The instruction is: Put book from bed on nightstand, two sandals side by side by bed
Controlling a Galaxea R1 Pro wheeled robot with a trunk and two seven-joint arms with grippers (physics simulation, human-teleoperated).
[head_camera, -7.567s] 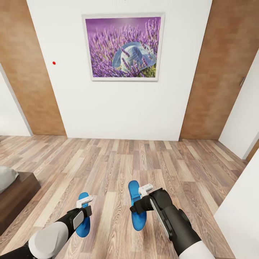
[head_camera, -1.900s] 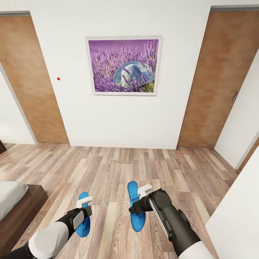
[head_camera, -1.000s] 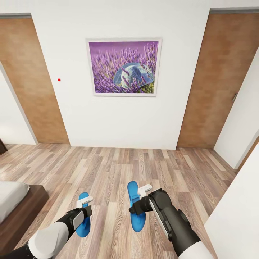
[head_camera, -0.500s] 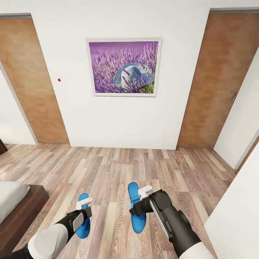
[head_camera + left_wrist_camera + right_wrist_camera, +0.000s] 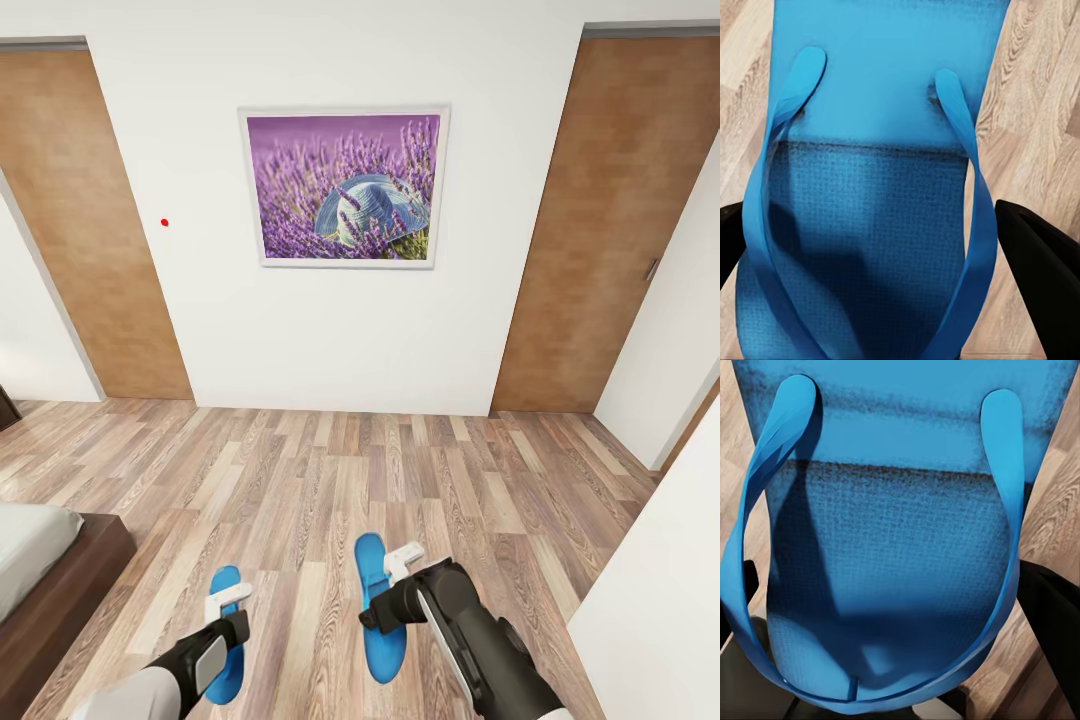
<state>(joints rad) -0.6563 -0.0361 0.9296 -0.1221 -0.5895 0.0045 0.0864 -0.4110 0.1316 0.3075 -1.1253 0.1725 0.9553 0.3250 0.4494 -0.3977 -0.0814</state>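
Two bright blue sandals hang above the wood floor, one in each hand. My left gripper (image 5: 228, 595) is shut on the left sandal (image 5: 226, 655), which sits low at the view's lower left. My right gripper (image 5: 402, 560) is shut on the right sandal (image 5: 376, 610), held lengthwise. In the left wrist view the sandal (image 5: 870, 225) and its straps sit between dark fingers (image 5: 1042, 262). The right wrist view has the other sandal (image 5: 892, 555) against a dark finger (image 5: 1057, 615). The bed (image 5: 70, 590), with its pale mattress (image 5: 25, 540), lies at the lower left. The book and nightstand are out of view.
A white wall with a lavender-and-hat picture (image 5: 343, 186) stands ahead, flanked by brown wood panels (image 5: 80, 230). A white surface (image 5: 660, 600) rises close at the lower right. A dark furniture corner (image 5: 5, 408) peeks in at the left edge. Plank floor (image 5: 350, 470) stretches ahead.
Over the last half second both arms have dropped lower in the view with their sandals. Earlier the camera backed away from the wall, bringing more of the bed into view.
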